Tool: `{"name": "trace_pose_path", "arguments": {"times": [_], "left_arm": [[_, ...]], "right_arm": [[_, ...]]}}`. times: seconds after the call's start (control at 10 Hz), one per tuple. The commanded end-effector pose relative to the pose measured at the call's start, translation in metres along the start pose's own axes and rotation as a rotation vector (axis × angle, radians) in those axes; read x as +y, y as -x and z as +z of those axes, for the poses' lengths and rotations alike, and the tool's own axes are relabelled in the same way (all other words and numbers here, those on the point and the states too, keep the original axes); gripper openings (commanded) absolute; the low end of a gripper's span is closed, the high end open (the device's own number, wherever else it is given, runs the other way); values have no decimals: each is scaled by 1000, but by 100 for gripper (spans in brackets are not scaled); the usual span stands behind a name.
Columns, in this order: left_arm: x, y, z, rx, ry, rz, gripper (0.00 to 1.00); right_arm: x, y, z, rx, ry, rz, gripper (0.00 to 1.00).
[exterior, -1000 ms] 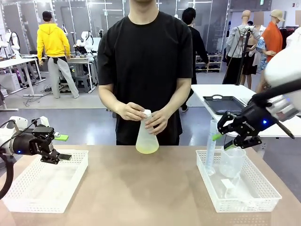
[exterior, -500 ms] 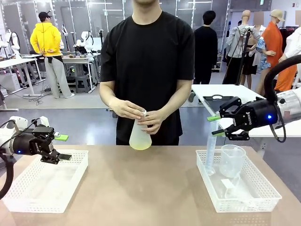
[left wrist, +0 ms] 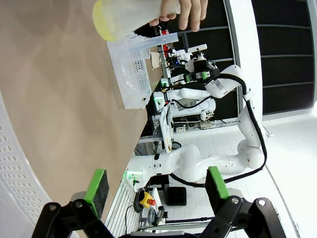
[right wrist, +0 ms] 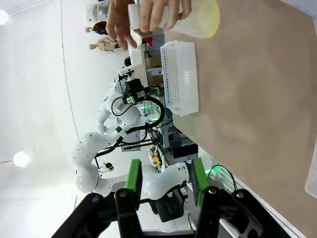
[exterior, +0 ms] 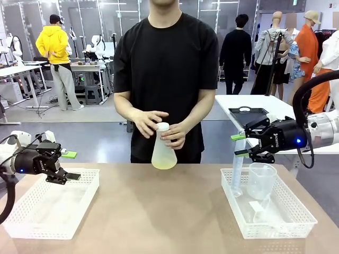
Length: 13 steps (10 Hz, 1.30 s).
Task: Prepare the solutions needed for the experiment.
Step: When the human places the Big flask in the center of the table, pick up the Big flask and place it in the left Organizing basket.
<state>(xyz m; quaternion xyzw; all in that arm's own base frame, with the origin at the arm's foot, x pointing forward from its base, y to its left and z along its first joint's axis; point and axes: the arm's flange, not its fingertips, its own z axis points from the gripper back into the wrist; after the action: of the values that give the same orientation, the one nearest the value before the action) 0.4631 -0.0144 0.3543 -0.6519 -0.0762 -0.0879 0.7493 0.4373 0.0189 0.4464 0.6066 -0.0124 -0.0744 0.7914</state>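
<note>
The solutions (exterior: pixel 164 163), a shallow pale yellow layer, lie in the bottom of a flask (exterior: pixel 162 149). A person's hand (exterior: pixel 175 136) grips the flask by the neck at the far edge of the table (exterior: pixel 159 211), midway across. A broad stretch of tabletop runs between the left basket (exterior: pixel 42 228) and the right basket (exterior: pixel 278 228). The left tool (exterior: pixel 70 165) hovers wide open over its basket's far rim. The right tool (exterior: pixel 239 146), pads apart and holding nothing, hangs above the right basket's far left corner, over a cylinder (exterior: pixel 236 177) standing beside a beaker (exterior: pixel 261 182).
</note>
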Motion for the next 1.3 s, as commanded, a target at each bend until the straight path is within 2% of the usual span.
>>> {"name": "trace_pose_path", "arguments": {"times": [0.0,0.1,0.2,0.3,0.4,0.5,0.6,1.2], "left_arm": [[0,-2,-2,-13,-7,-1,100],[0,-2,-2,-13,-7,-1,100],[0,-2,-2,-13,-7,-1,100],[0,-2,-2,-13,-7,-1,100],[0,-2,-2,-13,-7,-1,100],[0,-2,-2,-13,-7,-1,100],[0,-2,-2,-13,-7,-1,100],[0,-2,-2,-13,-7,-1,100]], "right_arm": [[-12,4,-2,-7,-82,49,71],[-13,4,-2,-11,-95,53,71],[-14,4,-3,-5,-99,56,90],[-15,4,-5,7,-99,50,75],[-15,4,-6,6,-119,43,100],[-13,3,-7,28,-113,32,100],[-12,5,-4,4,-86,27,100],[-12,5,-4,4,-86,27,100]]}}
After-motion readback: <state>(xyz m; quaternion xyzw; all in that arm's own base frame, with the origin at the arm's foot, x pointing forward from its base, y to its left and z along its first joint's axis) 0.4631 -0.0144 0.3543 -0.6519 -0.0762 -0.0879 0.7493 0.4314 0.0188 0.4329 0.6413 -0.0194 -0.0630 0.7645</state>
